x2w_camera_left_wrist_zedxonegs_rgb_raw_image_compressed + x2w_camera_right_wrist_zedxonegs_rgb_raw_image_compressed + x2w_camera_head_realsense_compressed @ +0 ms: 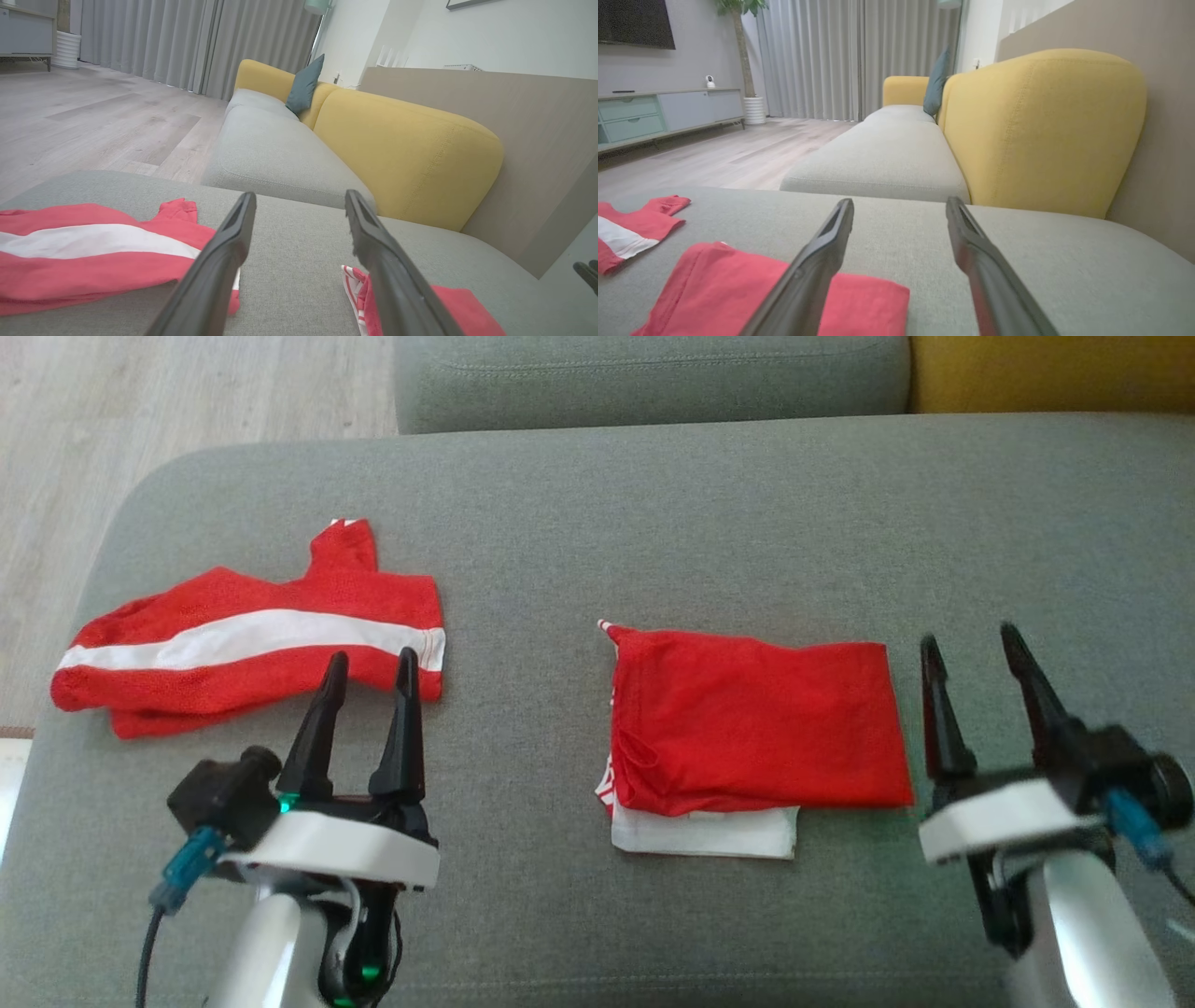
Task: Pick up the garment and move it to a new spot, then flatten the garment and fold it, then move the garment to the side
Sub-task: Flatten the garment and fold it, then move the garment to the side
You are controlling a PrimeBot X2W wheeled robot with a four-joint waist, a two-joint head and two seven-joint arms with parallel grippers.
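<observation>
Your right gripper [968, 635] stands parted and empty, just beside the folded red garment [761, 719]. That garment lies at its 9 o'clock on the grey cushion [653, 523], long axis running 9 to 3, so the right arm is the nearer. Your left gripper [373, 656], also parted and empty, has the striped garment [247, 639] at its 11 o'clock. Count two garments and two grippers.

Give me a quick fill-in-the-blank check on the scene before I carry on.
The striped garment lies on the robot's ____ side.
The left claw and right claw are both ____, holding nothing.
The folded garment rests on a ____ cushion.
Missing: left; open; grey.
</observation>
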